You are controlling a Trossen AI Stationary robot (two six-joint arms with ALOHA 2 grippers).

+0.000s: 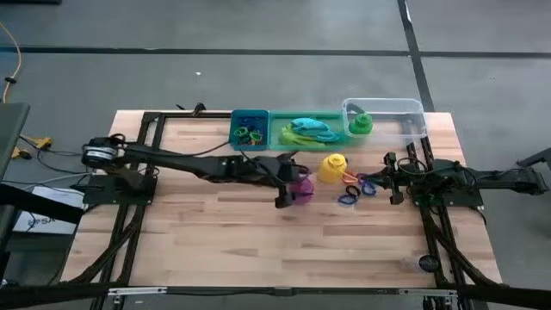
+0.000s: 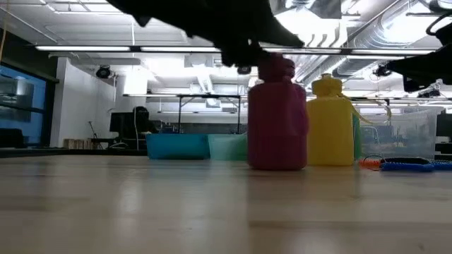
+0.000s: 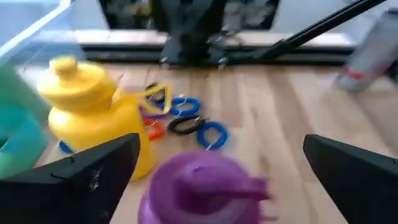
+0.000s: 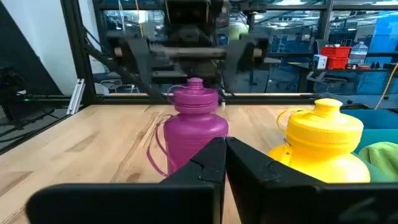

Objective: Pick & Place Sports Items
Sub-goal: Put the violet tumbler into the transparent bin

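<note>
My left claw (image 1: 290,191) sits over the purple bottle (image 1: 300,186), near mid-table. The bottle stands upright on the table (image 1: 258,250), with the yellow bottle (image 1: 332,167) just beside it, also upright. From the left wrist view the two fingers (image 3: 93,177) are spread wide, one on either side of the purple bottle's cap, with a clear gap on each side — released, gripping nothing. I read this as lining up for a grab, though whether a fingertip brushes the bottle lower down I cannot tell; the view is smeared there.

The coloured rings (image 1: 357,188) lie loose on the table between the yellow bottle and my right claw (image 1: 385,179), which waits clenched and empty.

The sorting is partly done — rings in the blue bin (image 1: 250,127), cloths in the green bin (image 1: 308,131), a green bottle (image 1: 360,125) in the clear bin (image 1: 405,110).
</note>
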